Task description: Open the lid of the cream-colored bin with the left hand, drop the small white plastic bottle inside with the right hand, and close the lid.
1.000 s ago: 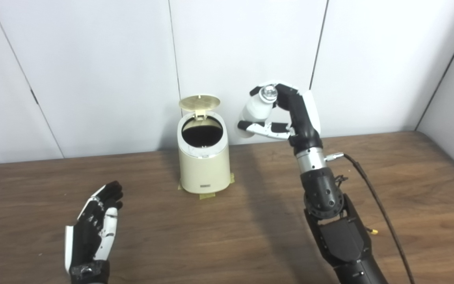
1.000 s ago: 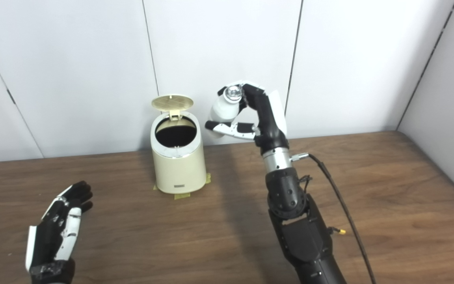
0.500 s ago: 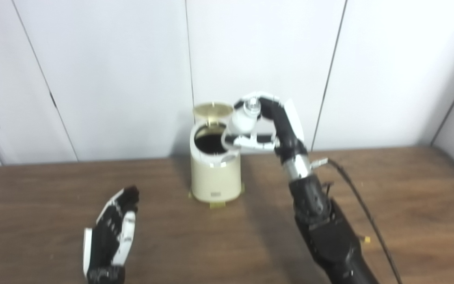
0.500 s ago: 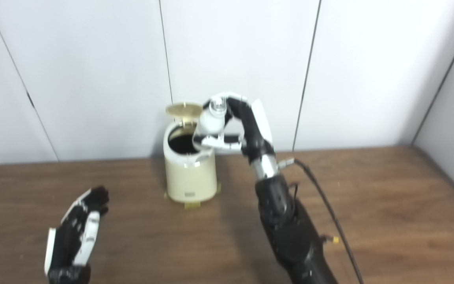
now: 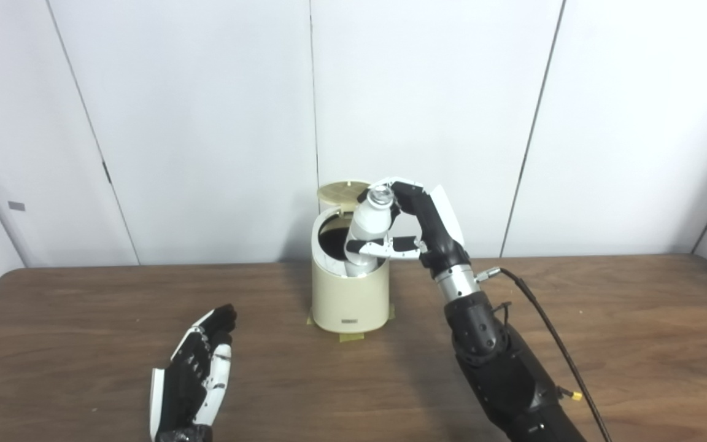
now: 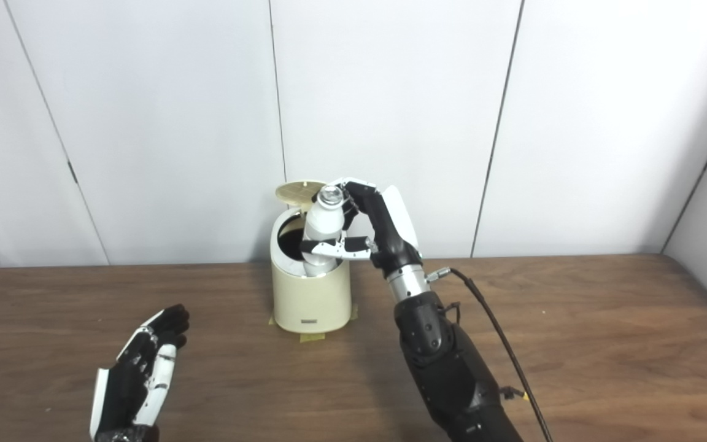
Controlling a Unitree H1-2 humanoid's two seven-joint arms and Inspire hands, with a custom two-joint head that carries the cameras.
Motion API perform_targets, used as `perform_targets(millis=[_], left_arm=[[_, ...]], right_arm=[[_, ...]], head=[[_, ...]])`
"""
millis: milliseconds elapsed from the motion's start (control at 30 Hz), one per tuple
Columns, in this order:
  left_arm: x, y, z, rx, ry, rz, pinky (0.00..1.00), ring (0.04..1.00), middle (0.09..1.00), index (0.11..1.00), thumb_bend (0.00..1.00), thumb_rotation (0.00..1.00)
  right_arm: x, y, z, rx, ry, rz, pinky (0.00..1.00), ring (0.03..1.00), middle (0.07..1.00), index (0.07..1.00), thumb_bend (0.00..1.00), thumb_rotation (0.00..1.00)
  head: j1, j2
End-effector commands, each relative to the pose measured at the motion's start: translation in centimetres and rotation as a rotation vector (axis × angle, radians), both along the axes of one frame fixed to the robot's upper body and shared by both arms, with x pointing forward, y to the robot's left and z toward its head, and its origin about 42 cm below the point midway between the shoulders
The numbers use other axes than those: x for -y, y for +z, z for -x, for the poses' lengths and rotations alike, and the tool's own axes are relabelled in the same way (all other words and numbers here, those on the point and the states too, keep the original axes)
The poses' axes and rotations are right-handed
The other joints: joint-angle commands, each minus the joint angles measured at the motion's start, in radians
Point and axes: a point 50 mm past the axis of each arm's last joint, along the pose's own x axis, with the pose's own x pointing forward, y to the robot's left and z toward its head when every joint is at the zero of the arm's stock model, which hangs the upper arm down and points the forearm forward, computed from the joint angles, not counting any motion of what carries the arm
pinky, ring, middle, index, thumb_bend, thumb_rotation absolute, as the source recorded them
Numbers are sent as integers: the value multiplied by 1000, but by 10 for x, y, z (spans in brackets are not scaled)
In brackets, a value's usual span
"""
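The cream-colored bin (image 5: 350,298) stands at the back of the wooden table (image 5: 83,319) with its round lid (image 5: 342,191) tipped up at the rear, showing a dark opening. My right hand (image 5: 418,230) is shut on the small white plastic bottle (image 5: 368,227), which is tilted with its base lowered into the bin's mouth and its cap up. My left hand (image 5: 193,377) rests low over the table at the front left, open, fingers together and holding nothing. In the right eye view the bottle (image 6: 321,230) overlaps the bin (image 6: 310,294) rim.
Yellow tape patches (image 5: 350,336) stick out under the bin's base. A black cable (image 5: 550,344) trails from the right wrist across the table. White wall panels stand directly behind the bin.
My right hand has carried the bottle leftward and down, from beside the bin to its opening, base now inside. The camera view has turned up and left. The left hand has stayed open.
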Motion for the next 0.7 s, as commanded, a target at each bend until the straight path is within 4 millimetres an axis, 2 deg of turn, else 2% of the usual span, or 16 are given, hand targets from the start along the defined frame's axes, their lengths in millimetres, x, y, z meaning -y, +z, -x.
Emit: perform_targets(millis=[0, 167, 400, 667], left_arm=[[6, 15, -4, 76, -8, 2, 816, 819, 799, 787, 214, 486], [7, 15, -4, 81, -11, 0, 830, 819, 797, 785, 222, 510], [8, 16, -4, 84, -8, -3, 811, 813, 794, 783, 221, 493], [8, 14, -5, 81, -6, -11, 812, 809, 790, 782, 217, 499]], right_arm=[[-3, 33, -9, 111, 8, 8, 306, 375, 499, 533, 511, 0], [-9, 28, -10, 128, -8, 23, 319, 384, 500, 533, 512, 0], [-15, 25, -9, 167, -28, 27, 336, 398, 499, 524, 514, 0], [-17, 29, -9, 203, -36, 29, 341, 398, 501, 526, 513, 0]], head=[[1, 1], [5, 2], [5, 2], [2, -2]])
